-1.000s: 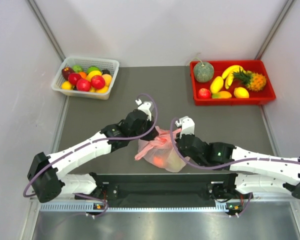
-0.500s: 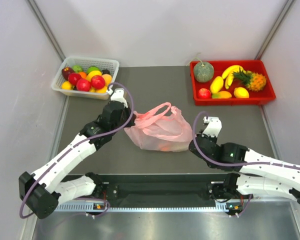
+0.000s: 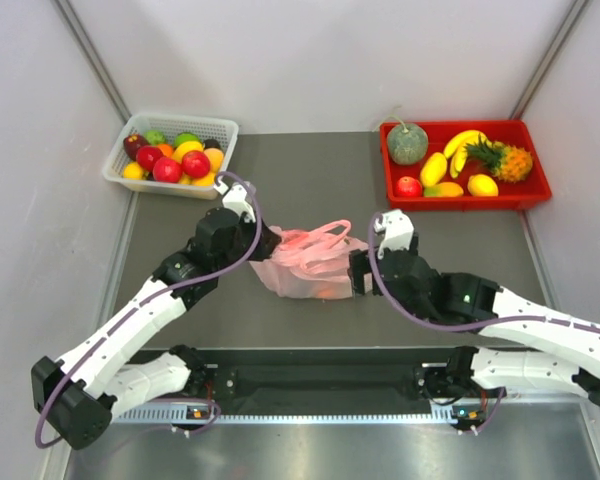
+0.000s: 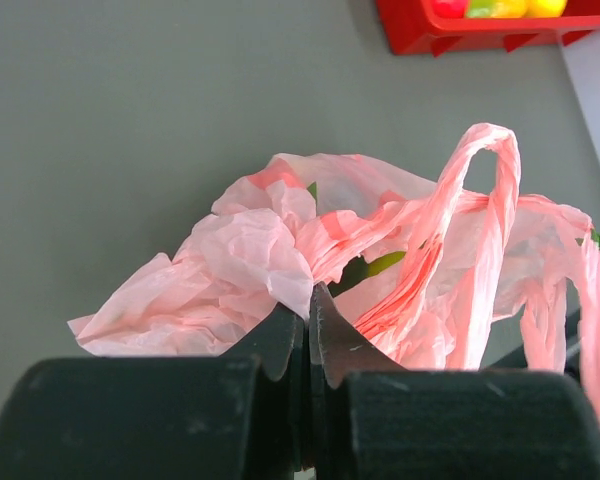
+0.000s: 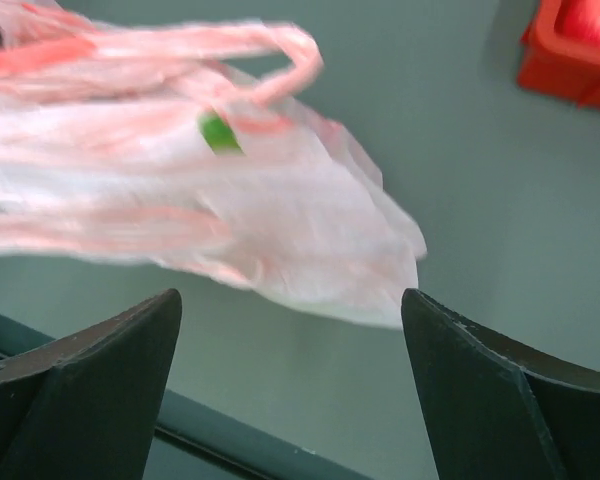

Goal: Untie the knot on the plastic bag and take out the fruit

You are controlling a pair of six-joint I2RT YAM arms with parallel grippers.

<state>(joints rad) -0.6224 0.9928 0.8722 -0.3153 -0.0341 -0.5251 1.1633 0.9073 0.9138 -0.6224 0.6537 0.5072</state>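
The pink plastic bag [image 3: 310, 262] lies crumpled mid-table. My left gripper [image 3: 270, 243] is shut on the bag's left edge; in the left wrist view its tips [image 4: 308, 300] pinch a fold of the bag [image 4: 230, 270]. One handle loop [image 4: 480, 170] stands up loose. The knot does not show in any view. Fruit shows as an orange-red shape [image 3: 323, 291] through the plastic, with a green bit [image 4: 385, 264] in the bag's mouth. My right gripper [image 3: 357, 272] is open at the bag's right side; its fingers [image 5: 130, 340] hold nothing, and the bag [image 5: 280, 220] lies just ahead.
A white basket [image 3: 180, 117] of mixed fruit stands at the back left. A red tray [image 3: 460, 200] at the back right holds a melon [image 3: 407, 144], a pineapple [image 3: 505, 160], bananas and other fruit. The tray's corner [image 4: 420, 35] shows in the left wrist view.
The right gripper has opened and let go of the bag. The arms pulled the bag apart and away from the near edge; the right arm has since come back to its right side.
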